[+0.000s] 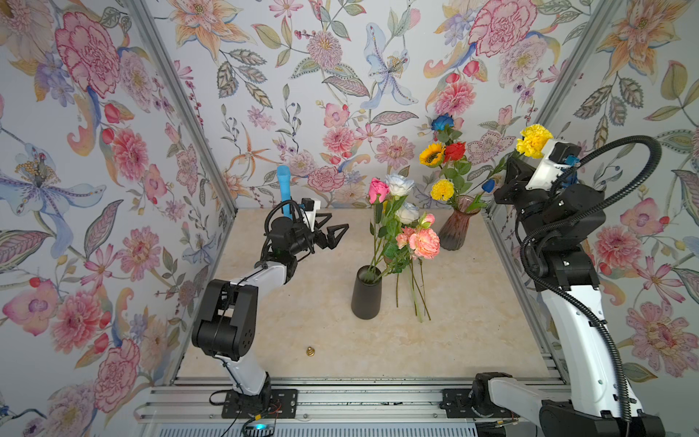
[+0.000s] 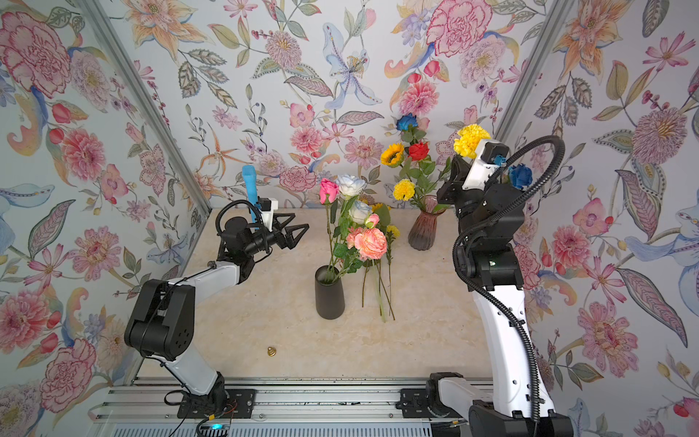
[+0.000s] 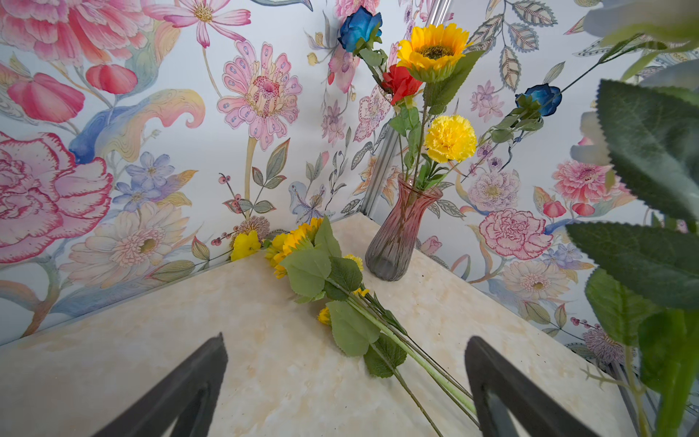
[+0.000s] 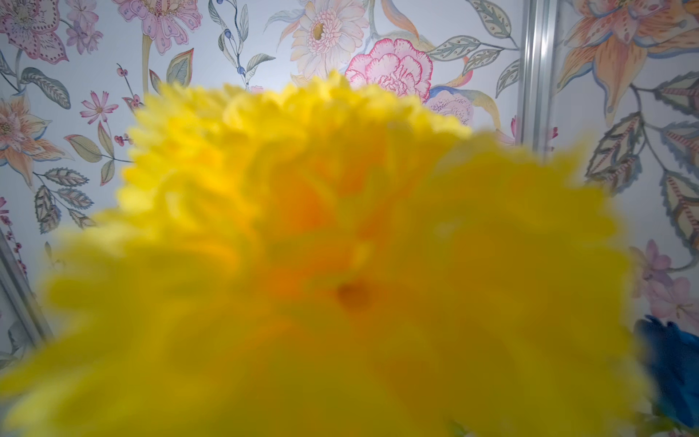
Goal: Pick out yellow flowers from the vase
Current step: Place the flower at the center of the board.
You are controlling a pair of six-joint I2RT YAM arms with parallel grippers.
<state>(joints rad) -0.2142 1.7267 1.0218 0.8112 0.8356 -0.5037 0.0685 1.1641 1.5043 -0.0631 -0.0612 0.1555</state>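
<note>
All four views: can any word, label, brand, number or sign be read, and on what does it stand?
None: no readable text stands on the pink vase, the black vase or the wallpaper in any view.
The right wrist view is mostly filled by a blurred yellow flower, which bears no text.

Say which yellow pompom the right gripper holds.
The high pompom, clamped in the right gripper; the low pompom sits in the pink vase, under the sunflower.

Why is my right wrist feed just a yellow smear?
Right wrist view: the yellow pompom flower sits close to the lens, out of focus, hiding nearly everything. In both top views it is sharp, evenly lit. Left wrist view: clear, no glare.
</note>
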